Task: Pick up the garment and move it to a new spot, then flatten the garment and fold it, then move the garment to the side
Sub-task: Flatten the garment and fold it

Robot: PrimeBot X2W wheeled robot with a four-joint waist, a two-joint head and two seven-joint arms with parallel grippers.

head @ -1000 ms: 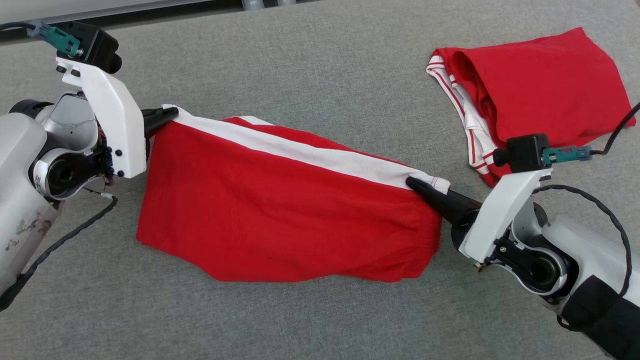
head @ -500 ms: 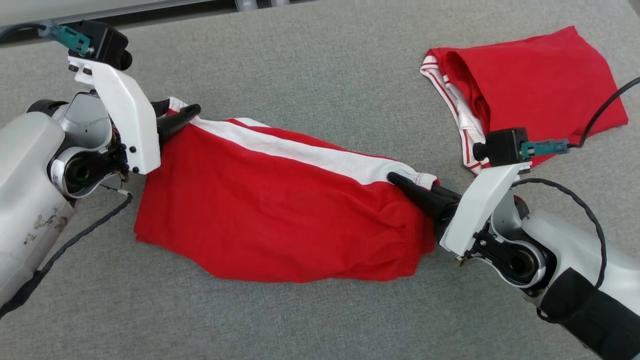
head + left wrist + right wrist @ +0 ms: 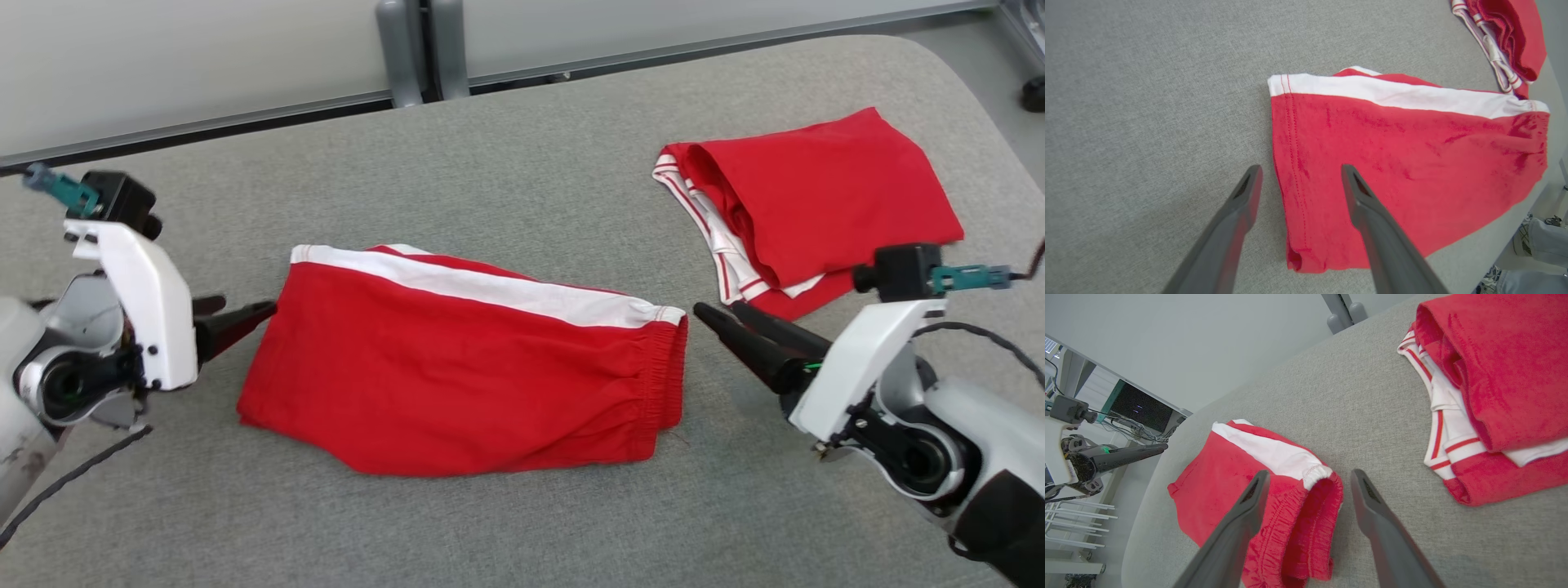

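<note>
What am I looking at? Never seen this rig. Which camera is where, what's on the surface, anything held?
It is a two-armed robot working at a grey padded table. One picture comes from its head camera, looking down. The other two come from cameras on its wrists, each looking along that arm's two dark fingers. On the table lie red shorts with a white side stripe, laid flat, and farther right a second folded red garment with white striped trim. The left gripper sits at the shorts' hem end, the right gripper at the waistband end. Both are open and hold nothing.
</note>
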